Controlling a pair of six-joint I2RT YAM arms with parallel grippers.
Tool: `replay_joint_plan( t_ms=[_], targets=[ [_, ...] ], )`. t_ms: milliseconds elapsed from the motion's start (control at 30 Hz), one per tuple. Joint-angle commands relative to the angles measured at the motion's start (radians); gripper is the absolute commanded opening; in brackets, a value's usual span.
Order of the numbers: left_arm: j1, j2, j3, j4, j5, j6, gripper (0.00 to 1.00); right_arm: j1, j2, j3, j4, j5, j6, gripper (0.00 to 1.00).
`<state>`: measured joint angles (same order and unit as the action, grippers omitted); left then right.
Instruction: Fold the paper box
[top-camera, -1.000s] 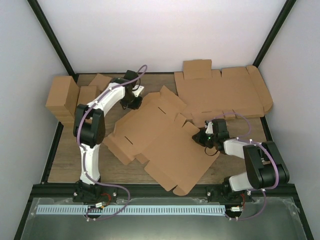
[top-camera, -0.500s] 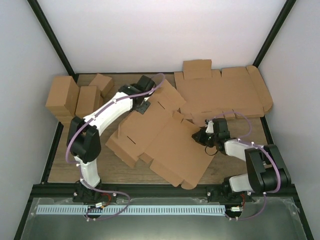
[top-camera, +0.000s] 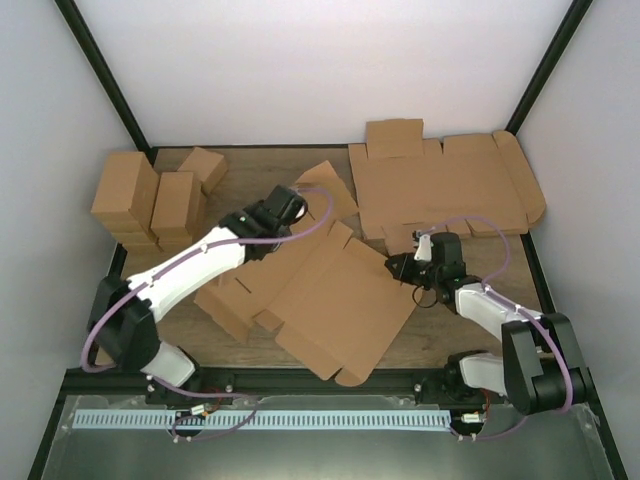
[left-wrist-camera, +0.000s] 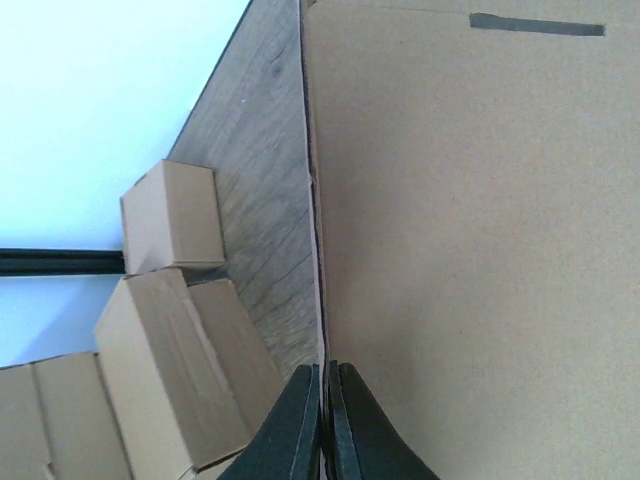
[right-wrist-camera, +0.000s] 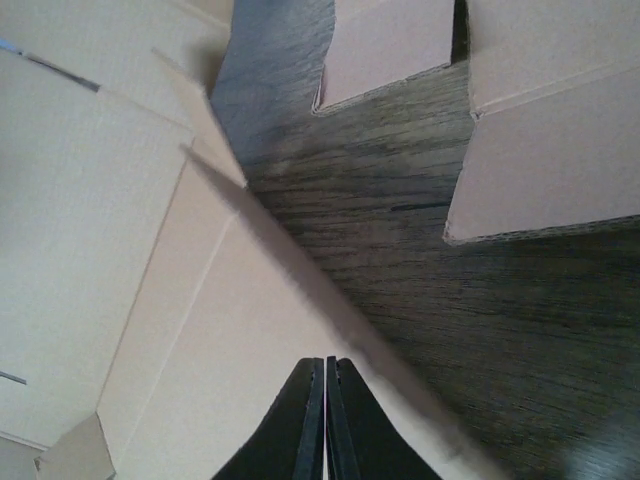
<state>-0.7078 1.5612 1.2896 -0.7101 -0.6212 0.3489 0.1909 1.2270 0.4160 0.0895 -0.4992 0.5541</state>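
Note:
The paper box (top-camera: 330, 295) lies as a flat brown die-cut sheet with flaps and slits across the middle of the table. My left gripper (top-camera: 285, 213) is shut on its far left edge; in the left wrist view the cardboard edge runs straight into the closed gripper (left-wrist-camera: 327, 372), with the sheet (left-wrist-camera: 480, 250) spreading to the right. My right gripper (top-camera: 397, 268) is shut just over the sheet's right edge. In the right wrist view its closed gripper (right-wrist-camera: 326, 364) sits over the sheet (right-wrist-camera: 180, 330), whose blurred edge runs diagonally past the tips.
A wider cardboard sheet (top-camera: 445, 185) with rounded end flaps lies at the back right; its flaps (right-wrist-camera: 555, 130) show close ahead of the right gripper. Several small brown cartons (top-camera: 150, 200) are stacked at the back left, also seen as cartons (left-wrist-camera: 170, 370) by the left wrist.
The left gripper rose and turned, and the paper box slid toward the near left and turned. The right gripper shifted slightly, still over the sheet's edge.

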Motion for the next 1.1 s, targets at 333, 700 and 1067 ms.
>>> replay_joint_plan(
  t_ms=[333,700,1067],
  targets=[
    [-0.113,-0.276,-0.237,0.294,-0.092,0.278,0.04,0.0,0.063,0.045,0.052,-0.257,-0.061,0.05],
    [-0.207,-0.201,-0.24,0.326,-0.195,0.279,0.04,0.033,0.001,0.056,0.005,-0.378,-0.168,0.25],
    [-0.251,-0.202,-0.268,0.379,-0.235,0.293,0.04,0.065,0.012,0.037,0.019,-0.376,-0.164,0.26]
  ],
)
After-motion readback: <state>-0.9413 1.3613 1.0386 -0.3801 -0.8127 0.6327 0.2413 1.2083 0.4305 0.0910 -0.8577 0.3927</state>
